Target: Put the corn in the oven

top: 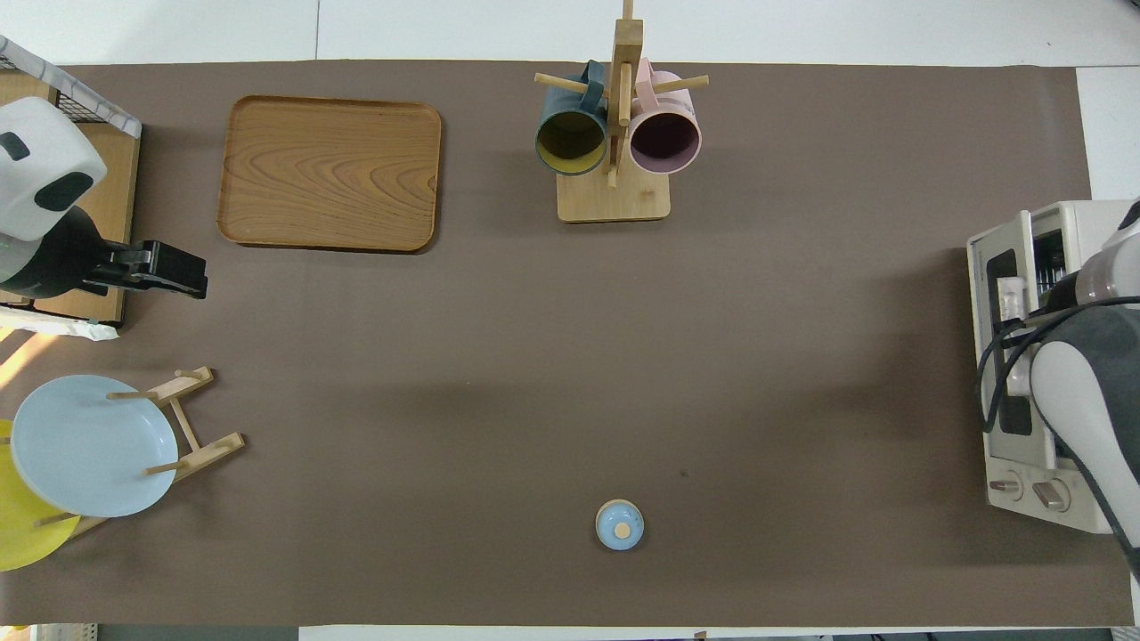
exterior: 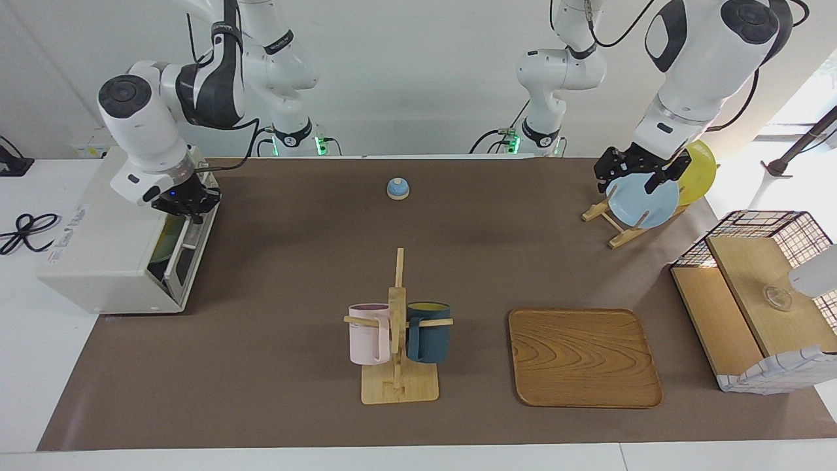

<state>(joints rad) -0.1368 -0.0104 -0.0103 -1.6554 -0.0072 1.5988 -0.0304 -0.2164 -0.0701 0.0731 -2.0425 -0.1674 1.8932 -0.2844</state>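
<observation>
**A:** Where's the corn?

**B:** I only get the corn (exterior: pixel 165 243) as a yellow-green patch thru the open gap above the oven (exterior: pixel 98 255) door, so I read it as inside. Can't make out its shape. The overhead view doesn't show it, the arm covers that spot.

**A:** Oven pos?

**B:** It's at the right arm's end of the table, front facing the table middle. Door looks up, or nearly up.

**A:** R claw?

**B:** The right gripper (exterior: pixel 189 208) is at the door's top edge, fingers pressed together. Can't tell if it's pinching anything or touching the door.

**A:** L claw?

**B:** The left gripper (exterior: pixel 630 175) is up in the air with its fingers spread and nothing in it. It's near the plate rack (exterior: pixel 614 230) at the left arm's end. The arm is waiting.

**A:** Rest of the table?

**B:** The rack has a blue plate (exterior: pixel 644 204) and a yellow plate (exterior: pixel 698 171) standing in it. The wire basket shelf (exterior: pixel 752 229) sits farther from the robots than the rack, same end. The wood tray (exterior: pixel 582 356) is beside the shelf, toward the middle. The mug stand (exterior: pixel 397 366) is mid-table with a pink mug (exterior: pixel 368 333) and a dark blue mug (exterior: pixel 428 332) hung on it. The small blue bell (exterior: pixel 397 188) is nearer the robots, well apart from the stand.
</observation>
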